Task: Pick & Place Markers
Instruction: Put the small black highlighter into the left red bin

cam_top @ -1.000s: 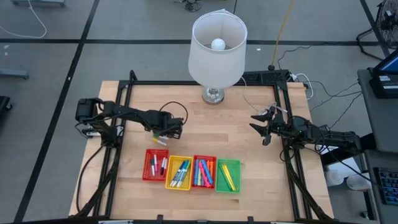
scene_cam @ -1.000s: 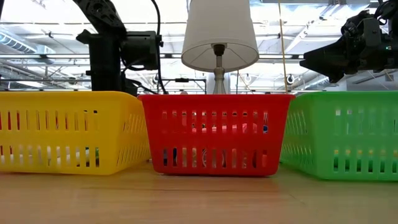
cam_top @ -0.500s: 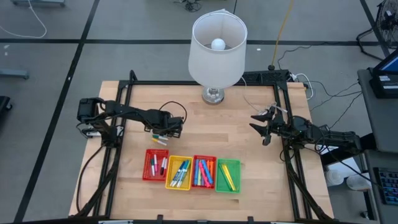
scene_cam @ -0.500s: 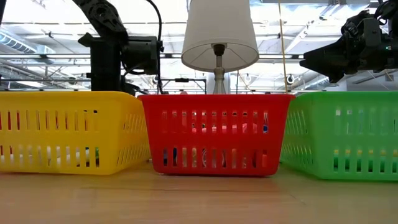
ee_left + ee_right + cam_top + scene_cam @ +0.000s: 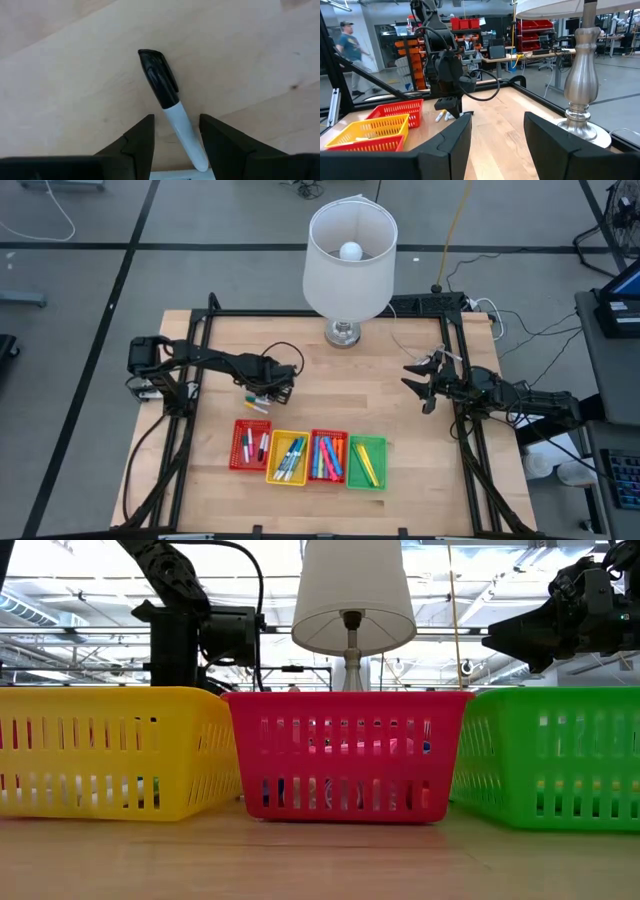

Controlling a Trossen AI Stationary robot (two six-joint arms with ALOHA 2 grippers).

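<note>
Straddling a black-capped white marker (image 5: pixel 172 117) left of the table's middle, the left gripper (image 5: pixel 176 135) stands apart, needing closure; right gripper (image 5: pixel 497 132) waits parted.

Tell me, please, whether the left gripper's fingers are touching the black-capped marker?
Apart: the left wrist view shows table on both sides of the black-capped marker between the left gripper fingers.

Matt wood table (image 5: pixel 320 370); glossy plastic marker (image 5: pixel 167 100); slotted plastic trays (image 5: pixel 345 755)
</note>
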